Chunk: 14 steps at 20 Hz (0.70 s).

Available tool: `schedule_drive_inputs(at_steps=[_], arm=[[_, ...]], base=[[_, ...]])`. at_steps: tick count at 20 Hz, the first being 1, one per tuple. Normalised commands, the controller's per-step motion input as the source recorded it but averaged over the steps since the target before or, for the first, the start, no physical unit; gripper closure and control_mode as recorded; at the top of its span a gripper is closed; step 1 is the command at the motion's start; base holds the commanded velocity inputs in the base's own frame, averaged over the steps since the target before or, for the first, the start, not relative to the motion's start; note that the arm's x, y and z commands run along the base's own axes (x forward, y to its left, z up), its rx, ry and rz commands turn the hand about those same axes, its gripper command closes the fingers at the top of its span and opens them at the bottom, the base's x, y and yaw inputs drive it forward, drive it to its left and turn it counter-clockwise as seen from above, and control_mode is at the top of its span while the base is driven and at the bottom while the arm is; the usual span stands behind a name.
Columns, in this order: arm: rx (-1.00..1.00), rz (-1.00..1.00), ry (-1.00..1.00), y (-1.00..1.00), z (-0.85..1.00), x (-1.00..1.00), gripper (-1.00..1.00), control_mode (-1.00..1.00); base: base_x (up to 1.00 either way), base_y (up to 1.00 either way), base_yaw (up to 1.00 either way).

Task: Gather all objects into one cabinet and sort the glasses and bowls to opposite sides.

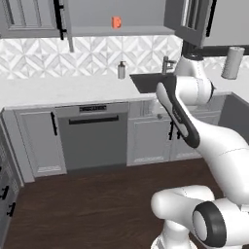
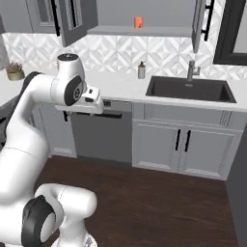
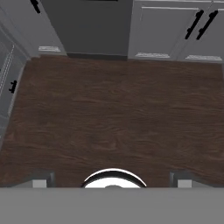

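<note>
The orange cup (image 1: pixel 116 22) stands upright on the open cabinet (image 1: pixel 121 30) shelf, far above the jaws (image 3: pixel 112 180). The jaws gape fully apart, empty, pointing down at the floor (image 3: pixel 118 118).

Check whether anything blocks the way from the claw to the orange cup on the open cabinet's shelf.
Nothing visible blocks it. The orange cup stands alone on the cabinet shelf, both doors swung open. The open claw points down at the wood floor, well below and away from the shelf.
</note>
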Motion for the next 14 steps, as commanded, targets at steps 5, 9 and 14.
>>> schedule_drive_inputs(at_steps=[5, 9, 14], arm=[[0.0, 0.0, 0.0, 0.0, 0.0, 0.0, -1.0, 1.0], [0.0, 0.0, 0.0, 0.0, 0.0, 0.0, -1.0, 1.0], [0.0, 0.0, 0.0, 0.0, 0.0, 0.0, -1.0, 1.0]], base=[[1.0, -0.12, -0.16], [1.0, -0.18, -0.08], [1.0, -0.18, 0.0]])
